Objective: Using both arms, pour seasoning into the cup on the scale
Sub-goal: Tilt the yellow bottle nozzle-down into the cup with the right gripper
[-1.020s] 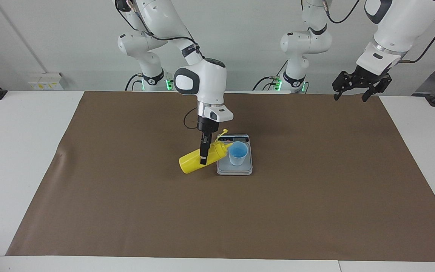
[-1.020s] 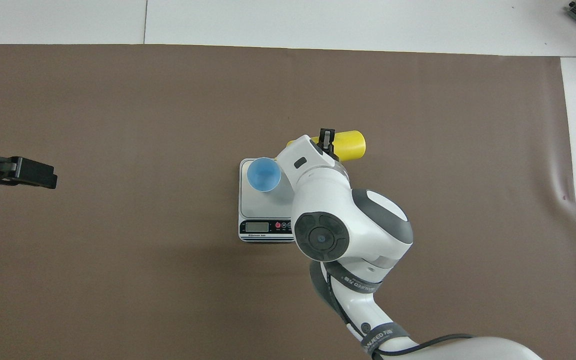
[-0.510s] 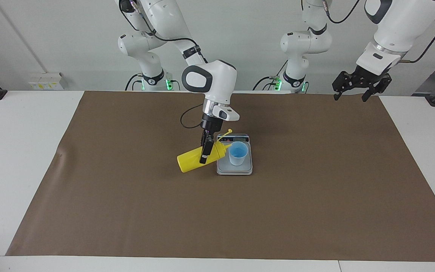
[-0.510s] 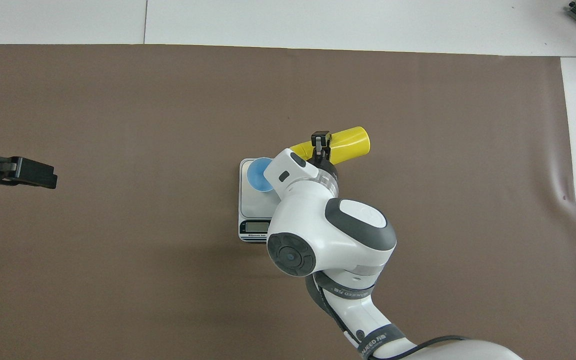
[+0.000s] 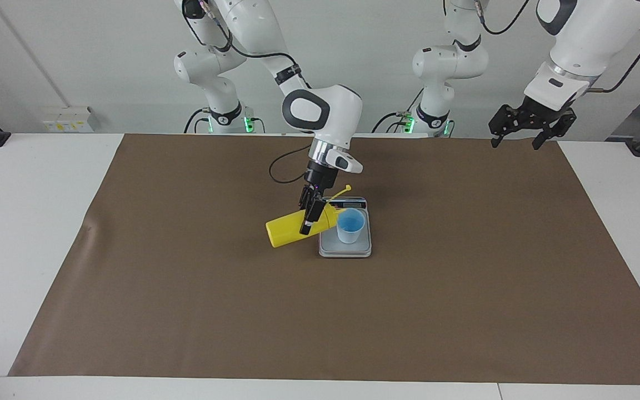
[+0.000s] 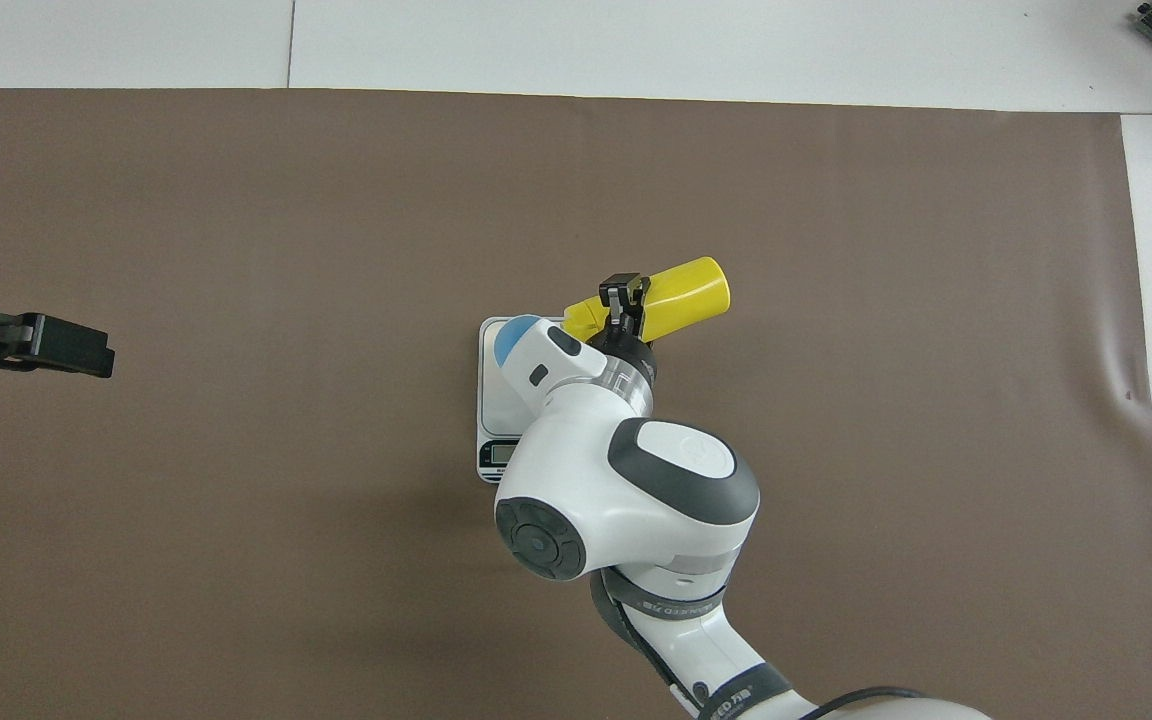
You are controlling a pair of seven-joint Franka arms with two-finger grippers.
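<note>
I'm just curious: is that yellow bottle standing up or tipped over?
Tipped. The yellow bottle, held by the right gripper, lies nearly sideways, nozzle toward the blue cup on the scale.

Yellow bottle [image 5: 289,229]; light blue cup [image 5: 350,225]; grey-silver scale [image 5: 353,248] with dark display strip; brown mat [image 5: 464,289]; white table [image 5: 25,222]; white arms, black grippers.

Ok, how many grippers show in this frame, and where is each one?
2. The right gripper is shut on the tilted yellow bottle, its nozzle at the blue cup on the scale. The left gripper waits, raised over the left arm's end of the table.
</note>
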